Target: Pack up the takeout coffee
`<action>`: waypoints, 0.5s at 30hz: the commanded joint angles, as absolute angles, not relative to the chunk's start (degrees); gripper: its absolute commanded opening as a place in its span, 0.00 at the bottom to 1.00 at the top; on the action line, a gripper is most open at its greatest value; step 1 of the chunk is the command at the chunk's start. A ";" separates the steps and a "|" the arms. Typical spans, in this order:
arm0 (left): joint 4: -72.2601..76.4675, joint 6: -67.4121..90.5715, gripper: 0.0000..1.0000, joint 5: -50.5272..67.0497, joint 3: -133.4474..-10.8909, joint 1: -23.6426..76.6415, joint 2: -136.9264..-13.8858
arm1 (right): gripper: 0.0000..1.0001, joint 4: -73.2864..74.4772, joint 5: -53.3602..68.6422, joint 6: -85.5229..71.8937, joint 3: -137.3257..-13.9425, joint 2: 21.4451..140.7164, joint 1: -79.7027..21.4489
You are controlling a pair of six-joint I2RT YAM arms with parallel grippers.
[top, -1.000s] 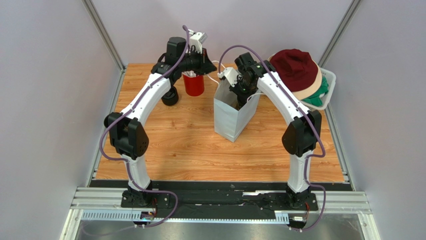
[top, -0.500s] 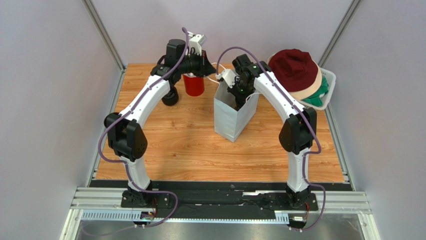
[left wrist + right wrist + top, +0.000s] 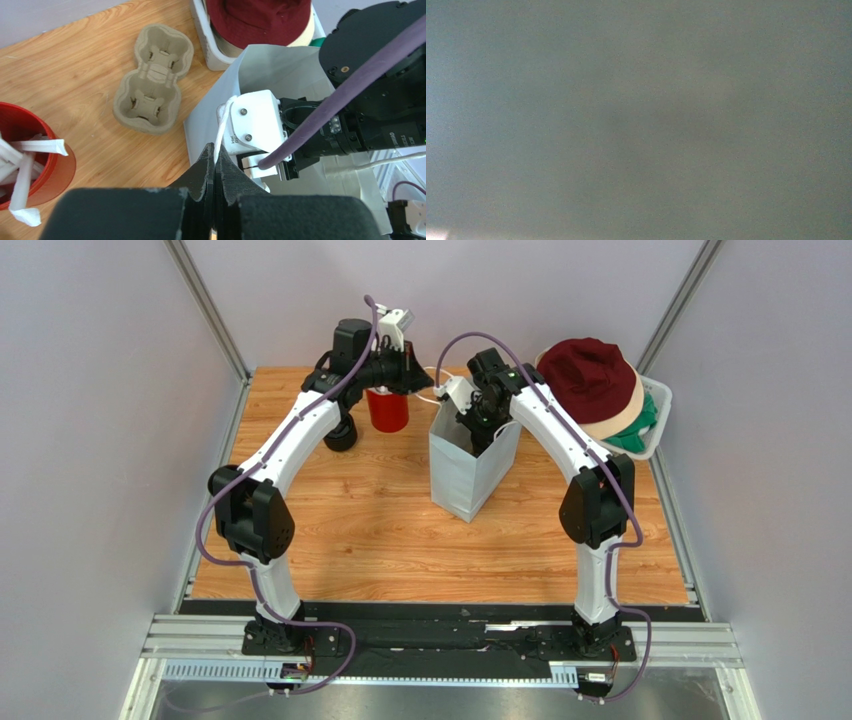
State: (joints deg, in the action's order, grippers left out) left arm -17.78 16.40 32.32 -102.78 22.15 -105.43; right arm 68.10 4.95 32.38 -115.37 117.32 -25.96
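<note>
– White paper bag (image 3: 457,483): where does it stand?
– Upright in the middle of the wood surface (image 3: 350,540), mouth open. The left fingers (image 3: 202,167) are pressed together on its cord handle (image 3: 223,127).
– And the right side?
– The right arm (image 3: 560,430) dips into the bag's mouth. Its fingers are hidden inside and closed tight. Whether they hold anything I cannot tell, since the right wrist view is only a grey blur.
– The takeout coffee?
– It shows in no view, so I cannot tell whether it sits in the bag.
– What lies round about?
– A red cup (image 3: 387,410) of white straws stands left of the bag. A pulp cup carrier (image 3: 150,85) lies flat near the bag. A white basket (image 3: 658,400) sits at the right edge with a maroon hat (image 3: 590,370) on top.
</note>
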 commanded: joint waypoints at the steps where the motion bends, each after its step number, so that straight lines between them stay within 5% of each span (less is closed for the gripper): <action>1: -17.66 16.53 0.00 28.22 -103.01 21.97 -100.99 | 0.00 70.40 2.72 31.38 -111.36 118.13 -24.79; 15: -21.71 14.85 0.00 16.19 -103.27 21.97 -100.99 | 0.00 60.74 4.83 30.41 -104.24 111.01 -23.12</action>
State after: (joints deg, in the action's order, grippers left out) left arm -21.30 16.14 22.57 -102.37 23.05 -104.53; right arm 59.55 6.68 32.40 -106.67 112.81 -25.69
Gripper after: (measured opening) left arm 0.017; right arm 0.048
